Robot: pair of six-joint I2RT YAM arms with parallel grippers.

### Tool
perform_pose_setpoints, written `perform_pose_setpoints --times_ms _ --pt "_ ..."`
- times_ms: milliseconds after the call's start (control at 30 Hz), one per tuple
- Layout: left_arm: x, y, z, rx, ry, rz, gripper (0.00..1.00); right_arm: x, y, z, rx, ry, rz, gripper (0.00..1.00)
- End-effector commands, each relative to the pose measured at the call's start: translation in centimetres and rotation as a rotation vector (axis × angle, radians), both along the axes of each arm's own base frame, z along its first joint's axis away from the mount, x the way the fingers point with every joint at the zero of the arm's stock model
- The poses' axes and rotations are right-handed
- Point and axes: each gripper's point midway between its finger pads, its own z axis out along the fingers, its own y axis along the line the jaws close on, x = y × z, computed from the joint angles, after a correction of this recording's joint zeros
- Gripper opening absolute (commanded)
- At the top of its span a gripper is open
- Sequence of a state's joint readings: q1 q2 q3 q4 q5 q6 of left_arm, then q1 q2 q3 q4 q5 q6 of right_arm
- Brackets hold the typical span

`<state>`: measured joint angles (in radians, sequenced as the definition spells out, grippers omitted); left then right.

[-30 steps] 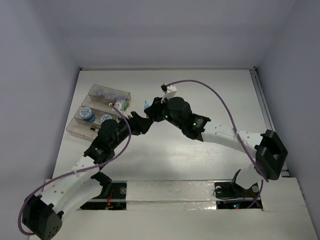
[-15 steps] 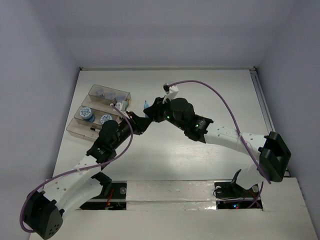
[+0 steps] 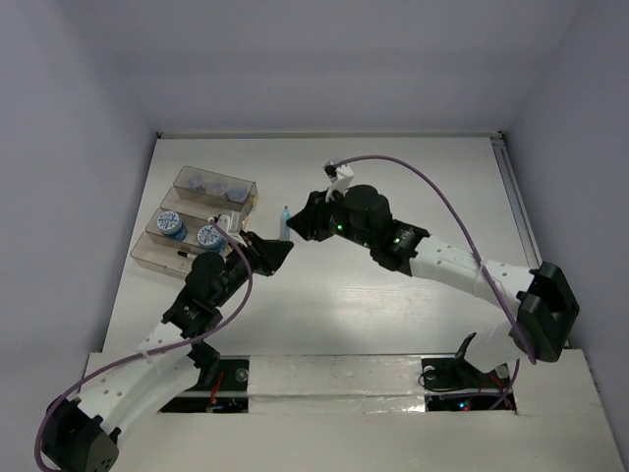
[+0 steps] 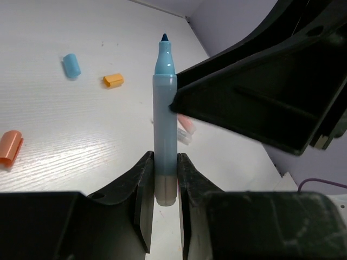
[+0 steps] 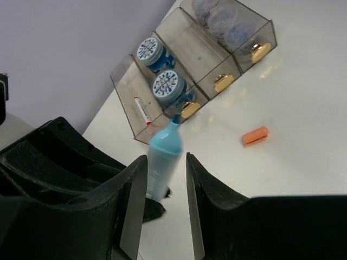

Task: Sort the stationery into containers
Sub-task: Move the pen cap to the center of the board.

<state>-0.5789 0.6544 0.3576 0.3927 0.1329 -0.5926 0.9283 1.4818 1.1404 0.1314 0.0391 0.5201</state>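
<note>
An uncapped blue marker (image 4: 165, 130) stands tip-up between the two arms, with my left gripper (image 4: 165, 176) shut on its lower end. Around its upper part are the fingers of my right gripper (image 5: 165, 181), open, with a gap on the right side of the marker (image 5: 161, 162). In the top view the marker (image 3: 285, 218) is just right of the clear containers (image 3: 152, 251), between the left gripper (image 3: 273, 248) and the right gripper (image 3: 298, 226). The bins (image 5: 198, 51) hold blue-topped tubs (image 5: 168, 84), lilac tubs (image 5: 227, 21) and a red-capped pen (image 5: 142, 111).
Loose caps lie on the white table: a blue cap (image 4: 71, 65), an orange cap (image 4: 113, 80) and another orange cap (image 5: 255, 135) near the bins. A pink item (image 4: 187, 125) shows partly behind the marker. The right gripper's body (image 4: 260, 92) crowds the marker's right side.
My left gripper has shut on the blue marker's lower end. The right jaws have widened off the marker, and the right arm has shifted a little to the right.
</note>
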Motion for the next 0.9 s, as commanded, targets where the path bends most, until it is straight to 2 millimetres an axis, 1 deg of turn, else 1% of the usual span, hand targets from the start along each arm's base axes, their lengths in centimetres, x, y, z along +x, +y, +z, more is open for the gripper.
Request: perform_pose_setpoints --times_ms 0,33,67,100,167,200,233,267,300,333,367,400,433,467,500,533,567,600,633,667,700,733,767,800,833,867 --pt "0.1 1.7 1.6 -0.027 -0.049 0.078 0.0 2.3 -4.8 2.1 -0.016 -0.007 -0.019 0.41" --pt "0.1 1.7 1.6 -0.024 -0.044 0.078 0.0 2.1 -5.0 2.0 -0.017 -0.006 -0.019 0.42" --pt "-0.3 2.2 2.7 -0.043 -0.074 0.089 0.0 2.7 -6.0 2.0 -0.01 0.001 -0.024 0.43" --pt "-0.4 2.5 2.9 -0.037 -0.068 0.1 0.0 2.9 -6.7 1.3 -0.016 0.011 -0.027 0.45" --pt "-0.9 3.2 4.4 -0.053 -0.095 0.117 0.0 3.4 -7.6 1.0 -0.017 0.021 -0.035 0.46" --pt "-1.2 3.3 5.4 -0.057 -0.103 0.112 0.0 4.5 -8.7 0.4 -0.024 0.031 -0.065 0.46" --pt "-1.6 3.3 6.1 -0.062 -0.116 0.102 0.0 5.1 -9.0 0.2 -0.028 0.035 -0.071 0.46" --pt "-2.0 3.3 6.8 -0.064 -0.13 0.085 0.0 5.8 -9.0 -1.4 -0.052 0.074 -0.07 0.46" --pt "-2.3 3.4 7.8 -0.062 -0.141 0.081 0.0 6.4 -9.1 -1.7 -0.063 0.072 -0.072 0.46" --pt "-2.5 3.5 8.4 -0.058 -0.149 0.08 0.0 7.0 -8.8 -1.5 -0.072 0.065 -0.072 0.47" --pt "-2.7 3.7 8.8 -0.04 -0.163 0.08 0.0 7.9 -8.9 -3.8 -0.131 0.108 -0.103 0.47" --pt "-2.9 3.8 8.8 -0.018 -0.157 0.078 0.0 9.2 -9.4 -4.6 -0.157 0.116 -0.14 0.47" --pt "-3.3 4.1 10.3 -0.023 -0.185 0.077 0.0 10.5 -10.0 -5.6 -0.198 0.123 -0.169 0.47" --pt "-3.5 4.3 10.5 0.012 -0.2 0.075 0.0 12.3 -10.0 -7.4 -0.245 0.161 -0.196 0.47" --pt "-3.7 4.4 11.0 0.029 -0.218 0.07 0.0 13.3 -10.1 -8.3 -0.264 0.178 -0.209 0.48" --pt "-3.9 4.9 12.1 0.066 -0.262 0.079 0.0 15.1 -10.3 -10.3 -0.307 0.208 -0.24 0.49" --pt "-3.9 5.1 12.3 0.071 -0.254 0.085 0.0 15.6 -10.3 -9.0 -0.302 0.19 -0.248 0.49" --pt "-4.1 5.6 13.4 0.107 -0.303 0.097 0.0 16.4 -10.0 -11.9 -0.346 0.234 -0.251 0.49" --pt "-4.1 5.8 13.8 0.127 -0.319 0.107 0.0 17.0 -10.0 -12.6 -0.37 0.24 -0.263 0.5" --pt "-3.9 6.2 13.9 0.151 -0.33 0.123 0.0 17.7 -10.4 -13.4 -0.401 0.248 -0.296 0.5" --pt "-3.9 6.4 14.0 0.168 -0.342 0.133 0.0 18.8 -10.0 -12.8 -0.397 0.234 -0.308 0.5" --pt "-3.8 6.7 14.1 0.196 -0.364 0.144 0.0 19.3 -10.0 -14.9 -0.435 0.261 -0.316 0.5" --pt "-3.7 7.0 14.1 0.204 -0.371 0.157 0.0 19.7 -10.3 -15.5 -0.458 0.269 -0.337 0.5" --pt "-3.1 7.3 13.4 0.218 -0.362 0.188 0.0 20.0 -10.2 -16.0 -0.467 0.274 -0.336 0.5" --pt "-3.0 7.3 13.0 0.224 -0.357 0.191 0.0 20.8 -9.7 -16.8 -0.477 0.281 -0.333 0.5" --pt "-2.9 7.1 12.6 0.229 -0.355 0.181 0.0 20.7 -9.5 -17.4 -0.487 0.298 -0.321 0.5"
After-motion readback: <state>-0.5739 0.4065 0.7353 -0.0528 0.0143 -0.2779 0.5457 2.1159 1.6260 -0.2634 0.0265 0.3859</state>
